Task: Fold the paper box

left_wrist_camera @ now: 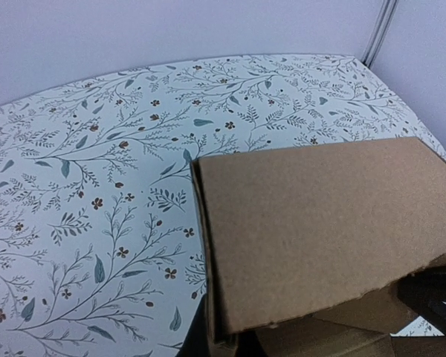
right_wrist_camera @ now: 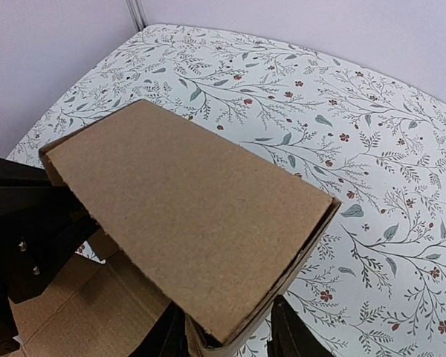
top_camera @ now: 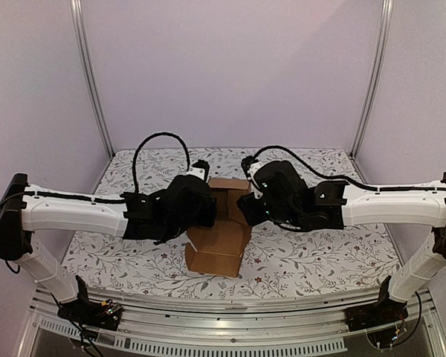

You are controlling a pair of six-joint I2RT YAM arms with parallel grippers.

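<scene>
Brown paper box (top_camera: 221, 238), partly folded, flaps raised, mid-table.

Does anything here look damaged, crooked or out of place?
Nothing stands out. The paper box lies half folded on the floral tablecloth between both arms, its cardboard without visible tears or crushing.

No readable text, labels or signs anywhere.

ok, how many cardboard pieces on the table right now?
1. A single paper box lies mid-table between the left gripper and the right gripper, raised panels at the far end, flat flaps toward the bases. The arms could hide part of it.
</scene>
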